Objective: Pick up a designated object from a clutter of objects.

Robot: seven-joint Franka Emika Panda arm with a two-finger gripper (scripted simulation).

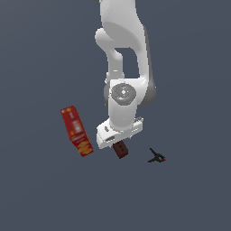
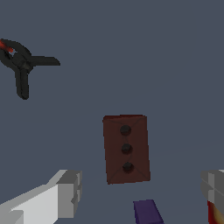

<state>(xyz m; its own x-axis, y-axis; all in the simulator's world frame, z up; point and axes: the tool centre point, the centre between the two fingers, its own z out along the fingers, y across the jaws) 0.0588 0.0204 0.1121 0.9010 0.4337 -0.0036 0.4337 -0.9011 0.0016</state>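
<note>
The designated object, a small dark reddish-brown block (image 2: 126, 148) with three dark dots on its face, lies on the grey floor. In the exterior view the block (image 1: 121, 150) sits just under the hand. My gripper (image 2: 140, 190) is open and empty, its grey fingertips (image 2: 70, 192) spread wide, hovering above and slightly to one side of the block. The long red box with yellow print (image 1: 76, 131) lies to the exterior view's left. The black clamp with a red tip (image 1: 157, 156) lies to the exterior view's right. The tiny purple piece (image 2: 148, 212) lies close to the block.
The white arm (image 1: 124, 90) stands over the scene and hides the floor behind it. In the wrist view the clamp (image 2: 22, 65) is well apart from the block, and a sliver of the red box (image 2: 216, 214) shows beside one finger.
</note>
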